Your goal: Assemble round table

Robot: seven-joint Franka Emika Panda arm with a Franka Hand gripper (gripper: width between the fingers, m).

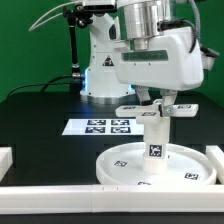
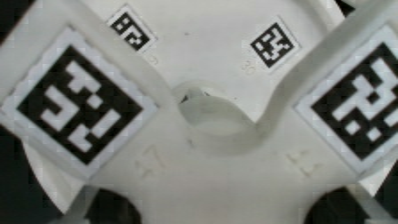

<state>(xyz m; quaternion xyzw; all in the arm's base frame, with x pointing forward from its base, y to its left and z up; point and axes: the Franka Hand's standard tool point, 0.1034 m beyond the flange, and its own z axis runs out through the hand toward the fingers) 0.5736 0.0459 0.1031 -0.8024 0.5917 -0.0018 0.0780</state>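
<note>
A white robot arm [image 1: 150, 45] reaches down from the top of the exterior view over a black table [image 1: 40, 115]. Near the front of the table, towards the exterior view's right, lies the large round disc [image 1: 120, 168], white with a raised rim and small black-and-white tags on its face. The short cylindrical post [image 1: 156, 138] stands upright at the middle of the disc, with a square tag on its side. The small four-armed cross piece [image 1: 133, 108] sits level on top of the post, its arms reaching out to either side. The gripper [image 1: 152, 99] is right at the centre of the cross piece, with its fingers clamped on the piece. Behind the disc, towards the exterior view's left, the marker board [image 1: 106, 126] lies flat on the table. A long white rail [image 1: 60, 190] runs along the front edge. The wrist view looks straight down at the cross piece [image 2: 80, 95], very close and blurred. Two of its arms show large tags either side of a round centre. Beyond them, the disc [image 2: 196, 30] shows two smaller tags.
</note>
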